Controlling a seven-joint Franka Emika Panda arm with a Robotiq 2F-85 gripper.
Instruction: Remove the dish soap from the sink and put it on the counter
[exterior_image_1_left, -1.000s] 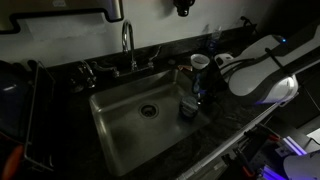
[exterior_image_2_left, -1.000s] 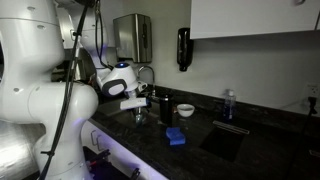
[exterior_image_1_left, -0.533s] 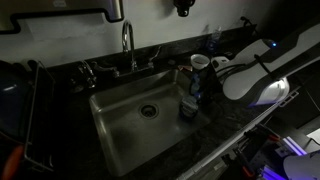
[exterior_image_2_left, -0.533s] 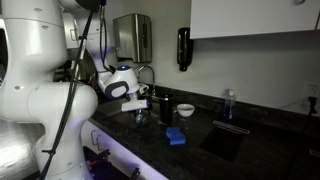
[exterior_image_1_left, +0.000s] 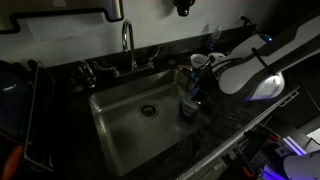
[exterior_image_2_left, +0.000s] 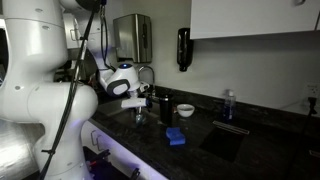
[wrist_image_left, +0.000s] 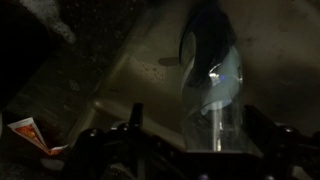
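The dish soap stands upright in the right side of the sink, a clear slim bottle with a bluish lower part. My gripper reaches down over the sink's right rim to it. In the wrist view the bottle stands between the two fingers of my gripper, with a gap on each side, so the gripper is open. The dark speckled counter runs along the sink's right side. In an exterior view my gripper hangs over the sink, and the bottle there can be made out.
A chrome gooseneck faucet stands behind the sink. A white cup and a blue bottle stand on the counter behind my arm. A white bowl and a flat blue item lie on the counter.
My arm has moved only slightly, with the fingers still open. The bottle has not moved.
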